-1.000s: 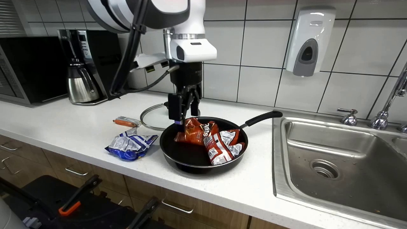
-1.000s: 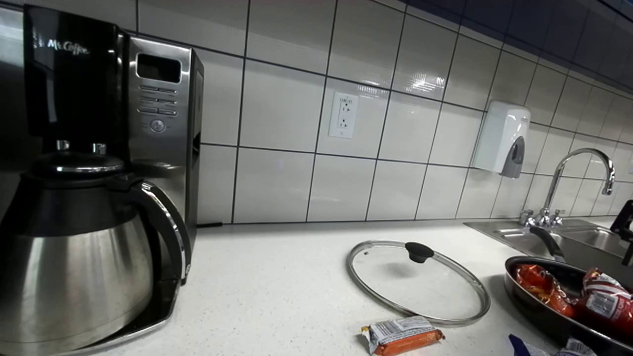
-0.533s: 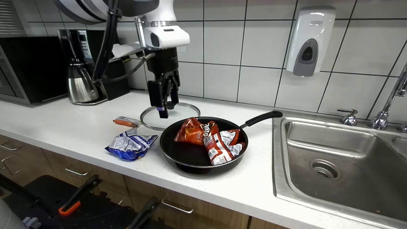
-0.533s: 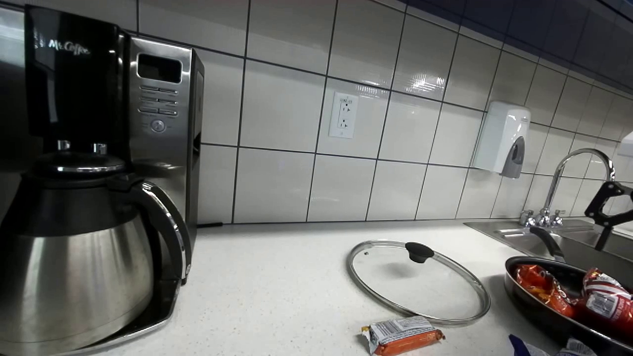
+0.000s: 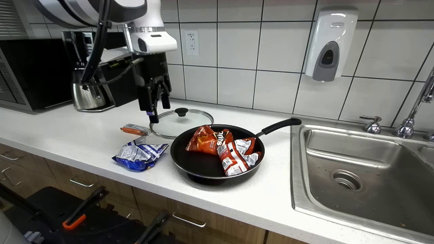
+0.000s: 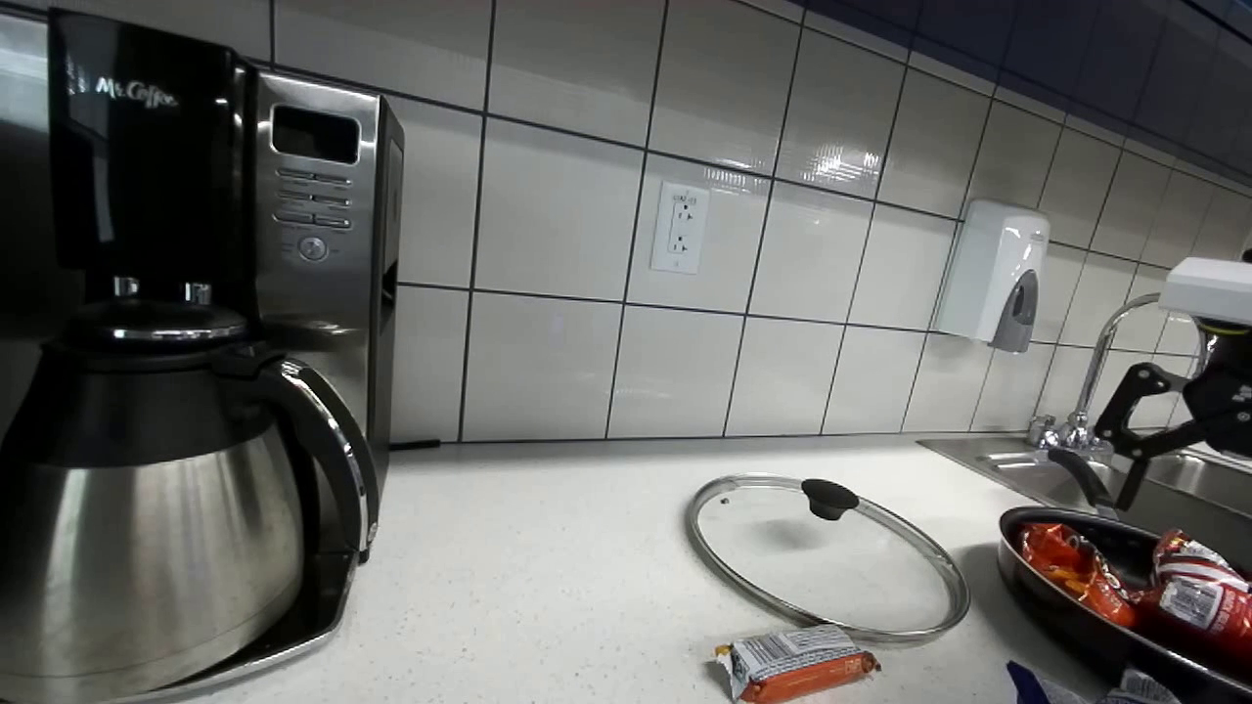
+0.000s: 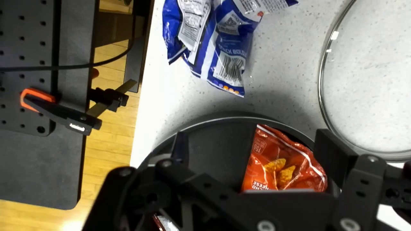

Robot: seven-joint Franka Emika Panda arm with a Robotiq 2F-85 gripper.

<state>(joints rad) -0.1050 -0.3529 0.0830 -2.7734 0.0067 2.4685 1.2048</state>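
Observation:
My gripper point(image 5: 160, 112) hangs in the air above the counter, left of the black frying pan point(image 5: 200, 166) in an exterior view, its jaws wide apart with nothing between them. Inside the pan lie an orange-red chip bag point(image 5: 207, 141) and a red, white and silver bag point(image 5: 233, 158). In the wrist view the chip bag point(image 7: 273, 166) shows below and between the fingers, untouched. A crumpled blue bag point(image 5: 138, 156) rests on the counter, left of the pan. Behind it is a small orange and silver packet point(image 6: 797, 665). The gripper's linkage hides part of the pan in the wrist view.
A glass lid point(image 6: 782, 577) with a black knob lies behind the pan. The pan's handle point(image 5: 278, 126) points towards the steel sink point(image 5: 352, 162). At the left stand a coffee maker point(image 6: 313, 235) with its steel carafe point(image 6: 166, 557) and a black microwave point(image 5: 37, 71).
In an exterior view my gripper has moved left, from over the pan to beside it, and higher at first. It stays open. The bags, the packet and the lid have not moved.

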